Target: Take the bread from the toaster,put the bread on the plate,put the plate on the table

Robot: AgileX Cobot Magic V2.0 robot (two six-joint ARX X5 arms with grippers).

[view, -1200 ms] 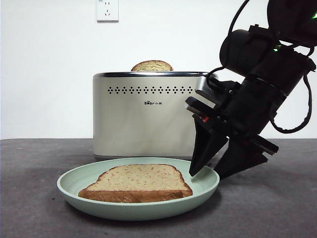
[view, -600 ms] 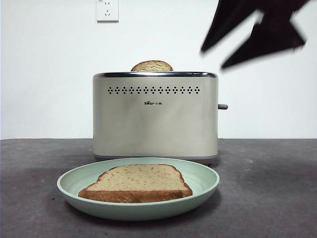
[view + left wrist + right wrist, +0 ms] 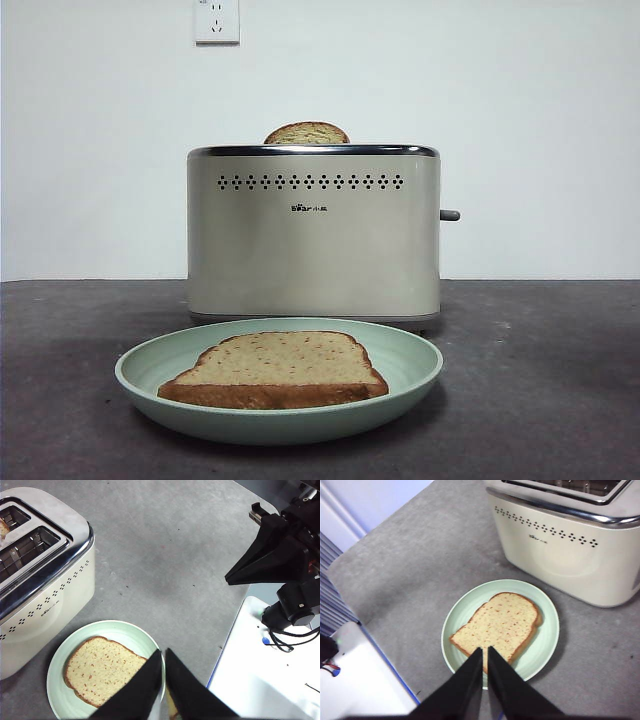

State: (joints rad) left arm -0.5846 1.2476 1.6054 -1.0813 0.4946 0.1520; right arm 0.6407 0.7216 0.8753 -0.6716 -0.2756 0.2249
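Left pincer (image 3: 163, 655): jaws nearly together, tips close, nothing btwn them; hung high above the near rim of the plate (image 3: 60, 700). Right pincer (image 3: 484, 652): jaws likewise drawn together, empty, raised over the plate's edge nearest it; also seen in left wrist view as a black wedge off to one side, well apart from all items. Neither pincer visible in front view. Bread (image 3: 277, 368): one flat slice, tan & speckled w/ dark reddish-brown crust, lay flat in the plate, roughly centred, touching only the plate. Plate: round, shallow, pale green, sat on the surface (image 3: 540, 400) just in front of the toaster (image 3: 313, 232), not touching it. Toaster: cream body, chrome top rim, row of black dots, small logo, grey lever on one side; upright on the surface. Second slice (image 3: 307, 133): rounded top w/ paler crust poked up from the toaster's far slot; near slot looked vacant in left wrist view. Wall socket (image 3: 217, 20): white, on the wall above and behind the toaster. White panel (image 3: 265, 680) lay beside the surface's edge.
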